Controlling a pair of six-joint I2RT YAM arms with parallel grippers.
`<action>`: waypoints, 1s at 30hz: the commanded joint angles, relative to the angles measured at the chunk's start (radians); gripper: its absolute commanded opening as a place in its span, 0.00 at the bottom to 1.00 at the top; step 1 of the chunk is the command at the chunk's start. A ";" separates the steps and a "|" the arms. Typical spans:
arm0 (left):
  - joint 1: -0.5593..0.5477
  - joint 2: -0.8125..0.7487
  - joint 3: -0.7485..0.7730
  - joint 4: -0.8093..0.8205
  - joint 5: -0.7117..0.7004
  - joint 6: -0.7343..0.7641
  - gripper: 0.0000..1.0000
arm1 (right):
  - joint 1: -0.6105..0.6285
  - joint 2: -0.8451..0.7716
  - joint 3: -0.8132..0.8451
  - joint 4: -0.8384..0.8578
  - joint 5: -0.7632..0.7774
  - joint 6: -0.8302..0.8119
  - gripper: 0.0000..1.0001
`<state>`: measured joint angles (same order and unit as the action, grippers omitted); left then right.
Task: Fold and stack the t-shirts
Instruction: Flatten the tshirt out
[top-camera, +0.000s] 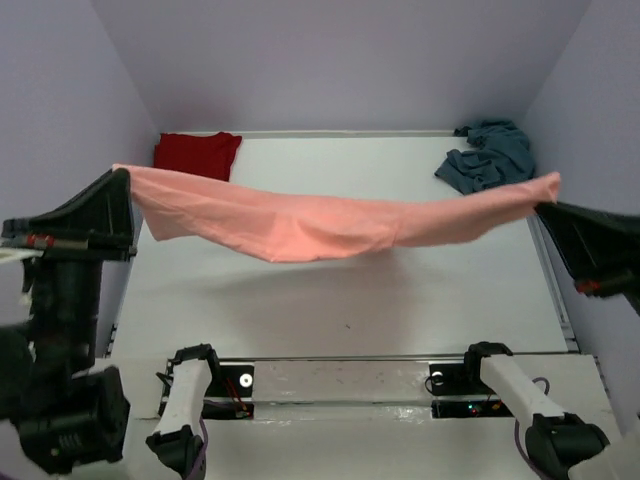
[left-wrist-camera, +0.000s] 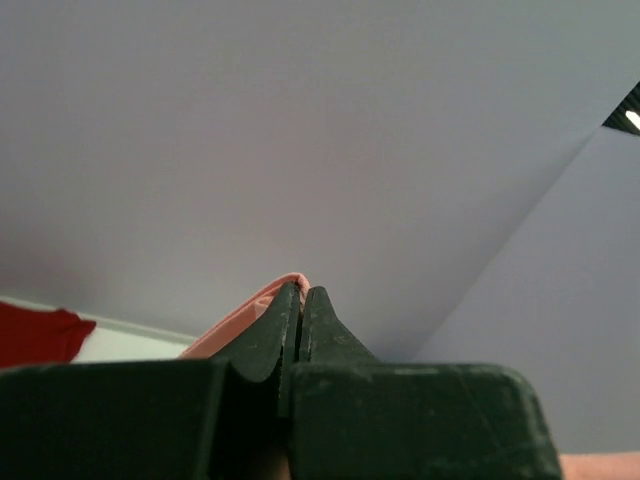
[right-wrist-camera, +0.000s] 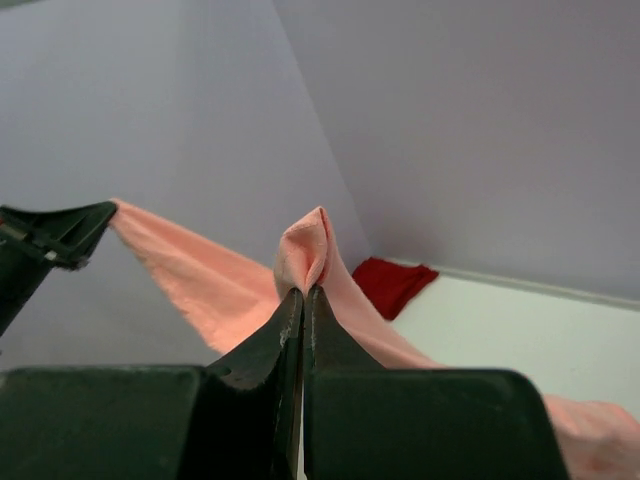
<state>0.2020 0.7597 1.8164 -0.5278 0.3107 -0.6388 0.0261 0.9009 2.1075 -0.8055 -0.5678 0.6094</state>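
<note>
Pale lilac walls (top-camera: 350, 60) close in a white worktop (top-camera: 350, 300) on three sides. My left end effector (top-camera: 124, 176) is pressed together on one end of the pink shirt (top-camera: 300, 225), and my right end effector (top-camera: 548, 200) pinches the other end. In the right wrist view a small tuft of pink cloth stands up above the closed tips. Between the two, the shirt hangs in the air as a sagging band. It is lowest about midway and, as far as I can judge, clear of the worktop under it.

Beyond and below my left end effector, in the far corner, lies the red shirt (top-camera: 197, 153). It is flat and squared off, so I take it as folded. Beyond my right end effector, in the other far corner, the teal shirt (top-camera: 487, 155) sits in a crumpled heap.

By my reckoning about a third of the job is done. The pink shirt is lifted and stretched but not folded, and nothing is stacked, since the red one lies alone. I have yet to lay the pink shirt flat, fold it and set it on the red. The teal one then needs the same.
</note>
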 joint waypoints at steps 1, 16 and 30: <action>-0.003 0.006 0.304 -0.217 -0.091 0.088 0.00 | -0.003 -0.063 0.246 -0.216 0.405 -0.048 0.00; -0.021 -0.126 -0.018 -0.239 -0.246 0.074 0.00 | -0.003 -0.141 -0.034 -0.198 0.439 -0.030 0.00; -0.021 -0.365 -0.964 -0.034 -0.151 -0.013 0.00 | -0.003 -0.195 -0.875 0.089 0.267 0.000 0.00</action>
<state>0.1841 0.4549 0.9924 -0.7170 0.1295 -0.6327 0.0257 0.7147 1.2942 -0.9043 -0.2668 0.6151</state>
